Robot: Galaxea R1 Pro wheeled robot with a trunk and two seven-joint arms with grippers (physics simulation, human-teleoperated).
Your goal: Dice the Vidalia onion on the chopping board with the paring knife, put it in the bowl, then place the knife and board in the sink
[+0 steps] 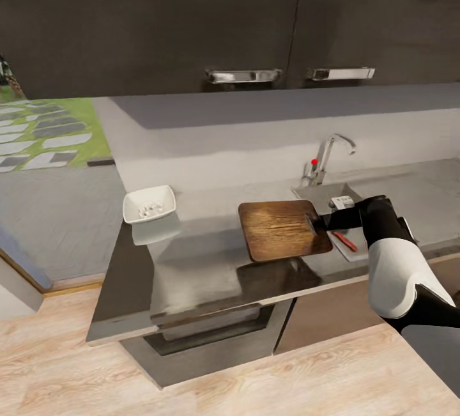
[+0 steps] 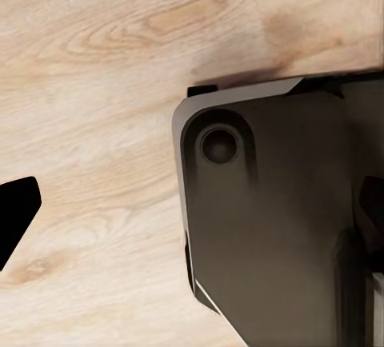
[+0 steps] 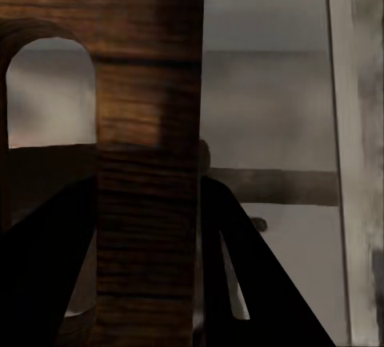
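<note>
On the table's (image 1: 191, 275) left part sits one white bowl (image 1: 149, 204), and a cluster of small white onion cubes (image 1: 151, 210) lies inside it; the cubes are too small to count. Its reflection shows on the glossy grey surface just below it. Behind the table runs a pale wall, and above that hang two dark cabinet doors, each with one chrome handle (image 1: 243, 75).

Toward the middle, one dark-brown board (image 1: 282, 230) is held above the table, tilted slightly, with its shadow or reflection on the surface beneath. Its slotted short end points to the right, where the right gripper (image 1: 319, 222) grips it. In the right wrist view the board (image 3: 148, 163) stands between the two dark fingers (image 3: 48, 283), which are clenched on the wood just beside the oblong slot (image 3: 50, 91); the gap between them is only as wide as the strip of wood between the slot and the board's edge.

Further right is the sink (image 1: 332, 195), with one curved chrome tap (image 1: 329, 157) and a red knob (image 1: 314, 162) on its left side. One knife (image 1: 344, 240) with a red handle lies in the sink area, just below the right arm's dark wrist, partly hidden by it. The arm's white forearm (image 1: 399, 275) runs down to the picture's right edge.

From the left wrist view, pale wood floor (image 2: 96, 83) and a dark part of the robot's base (image 2: 272, 227) appear, and one dark fingertip (image 2: 16, 215) at each side edge; the left gripper is released.
</note>
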